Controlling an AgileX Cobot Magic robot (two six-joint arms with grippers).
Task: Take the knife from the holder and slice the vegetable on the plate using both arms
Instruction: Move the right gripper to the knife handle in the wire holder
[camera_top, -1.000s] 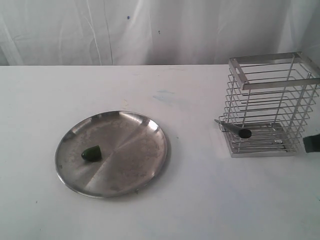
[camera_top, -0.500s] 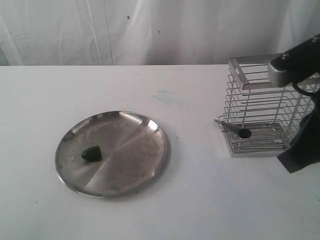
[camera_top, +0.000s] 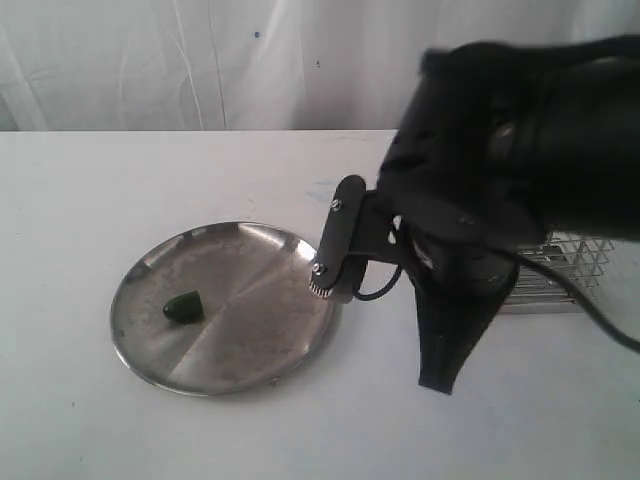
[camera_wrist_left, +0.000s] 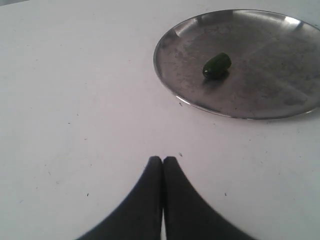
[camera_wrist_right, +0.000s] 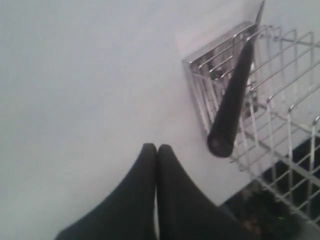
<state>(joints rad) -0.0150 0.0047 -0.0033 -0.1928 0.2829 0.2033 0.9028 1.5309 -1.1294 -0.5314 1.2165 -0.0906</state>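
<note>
**Left wrist view, near to far.** The black left hand (camera_wrist_left: 162, 160), fingers pressed together and holding nothing, hangs over the white table (camera_wrist_left: 75, 100). Beyond it lies the round, scuffed stainless-steel plate (camera_wrist_left: 270, 70). On the plate, apart from the rim, rests the small dark green vegetable (camera_wrist_left: 216, 65) chunk.

**Right wrist view.** The black right hand (camera_wrist_right: 156, 148) is likewise fully closed and empty. Just beyond its tips the slim knife (camera_wrist_right: 232, 102) turns its black handle butt toward the hand. It slants across the chrome wire holder (camera_wrist_right: 215, 52), blade tip showing past the far corner. Whether the blade is threaded between the rungs cannot be told.

**Exterior view.** The bulky black right arm (camera_top: 530, 150) fills the foreground and hides all but a corner of the holder (camera_top: 585, 255). The plate (camera_top: 260, 290) and vegetable (camera_top: 183, 307) lie to the left, untouched.

**Hazards, as judged.**
- Closed fingers meeting the butt would push the knife deeper or shove the light holder.
- A blade caught on a rung would drag or tip the holder on withdrawal.
- The rounded chunk may roll on the smooth steel under the first cut.
</note>
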